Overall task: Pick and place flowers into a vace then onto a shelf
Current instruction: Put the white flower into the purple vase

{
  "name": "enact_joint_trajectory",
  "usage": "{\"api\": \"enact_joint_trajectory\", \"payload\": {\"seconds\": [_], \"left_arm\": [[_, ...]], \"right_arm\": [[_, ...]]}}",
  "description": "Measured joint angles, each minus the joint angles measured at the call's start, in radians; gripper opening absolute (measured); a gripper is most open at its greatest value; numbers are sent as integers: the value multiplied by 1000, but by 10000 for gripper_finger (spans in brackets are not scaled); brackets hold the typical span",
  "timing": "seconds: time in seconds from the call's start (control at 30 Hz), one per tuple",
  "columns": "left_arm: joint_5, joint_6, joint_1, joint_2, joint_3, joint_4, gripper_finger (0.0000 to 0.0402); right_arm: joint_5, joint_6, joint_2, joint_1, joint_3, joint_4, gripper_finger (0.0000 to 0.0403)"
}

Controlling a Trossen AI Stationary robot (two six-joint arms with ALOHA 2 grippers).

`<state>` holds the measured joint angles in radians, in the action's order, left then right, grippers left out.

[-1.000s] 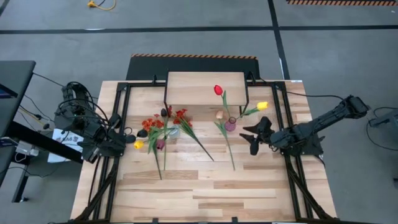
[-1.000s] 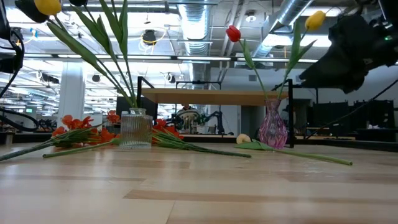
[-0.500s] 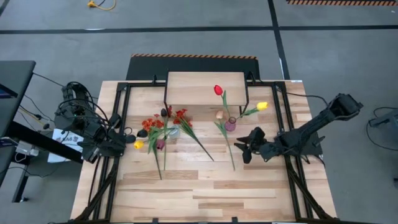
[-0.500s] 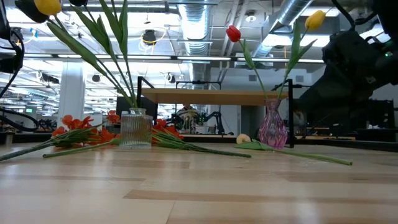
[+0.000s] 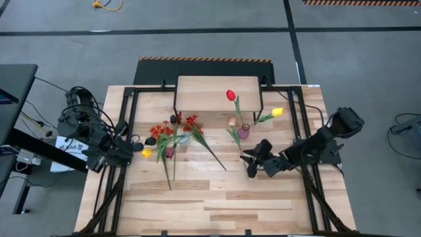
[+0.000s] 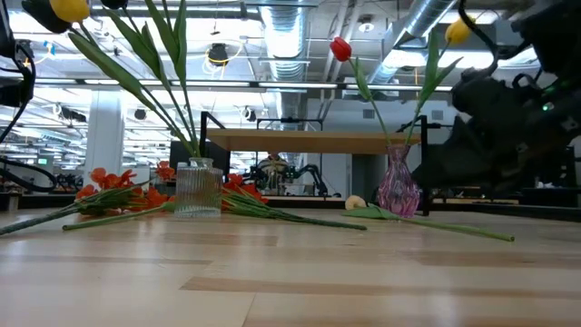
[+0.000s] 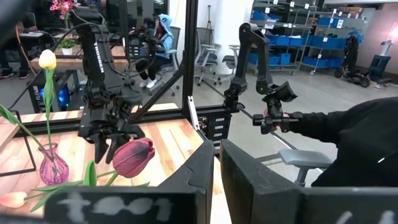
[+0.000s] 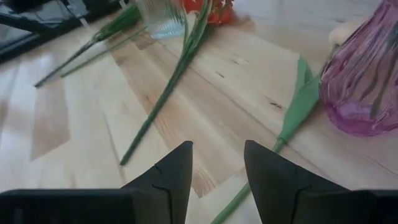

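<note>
Flowers: artificial long green-stemmed tulips and red-orange sprays, split between two vases and the tabletop. Pink glass bulb vase (image 5: 243, 132), about 1 o'clock from table centre, holds a red tulip (image 5: 231, 95) and a yellow tulip (image 5: 277, 112). Clear ribbed glass vase (image 6: 198, 189), about 10 o'clock from centre, carries more stems, with red-orange blossom sprays (image 5: 172, 129) lying around its base. One loose cream tulip (image 5: 232, 122) lies flat on the slatted wood table (image 5: 217, 204), head just beside the pink vase, its green stem (image 5: 242, 158) running toward 6 o'clock. Right gripper (image 5: 251, 162) is low over the lower end of that stem, at 6 o'clock of the pink vase; in the right wrist view its fingers (image 8: 171, 168) stand partly apart with nothing between them, and the stem and a leaf lie just ahead on the wood. Left gripper (image 7: 216, 165) is parked off the table's 9 o'clock edge, jaws closed, empty as far as I can see. Low wood-topped shelf (image 5: 217, 92) at 12 o'clock has no vase on it yet. Handling guess: stem is light, thin, springy plastic, probably slick, head-heavy once lifted, so it will droop or spin in a loose pinch. Take it mid-stem, clear of the leaf, jaws square across the stem.
</note>
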<state>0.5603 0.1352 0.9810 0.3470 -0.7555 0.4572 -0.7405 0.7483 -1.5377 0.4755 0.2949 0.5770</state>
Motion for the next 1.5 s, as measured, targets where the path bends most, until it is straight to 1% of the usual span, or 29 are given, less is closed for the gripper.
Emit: {"api": "enact_joint_trajectory", "payload": {"seconds": [0.1,0.37,0.63,0.9,1.07,1.23,1.33,1.5], "left_arm": [[1,-7,0,0,0,-2,16],[1,-9,0,0,0,-7,16],[1,-9,0,0,0,-8,16],[0,-8,0,0,0,-7,16],[0,-1,0,0,0,-7,16],[0,2,0,0,0,-7,16],[0,3,0,0,0,-7,16],[0,3,0,0,0,-7,16]], "right_arm": [[-19,0,-45,0,21,0,138],[-21,2,-158,-1,66,-1,137],[-28,3,-248,-50,88,9,131],[-78,47,-335,-80,114,2,115],[-77,49,-336,-64,115,-4,93],[-66,3,-320,-47,109,1,76],[-69,-35,-298,-41,115,-4,77],[-19,-120,-253,-39,130,-15,95]]}}
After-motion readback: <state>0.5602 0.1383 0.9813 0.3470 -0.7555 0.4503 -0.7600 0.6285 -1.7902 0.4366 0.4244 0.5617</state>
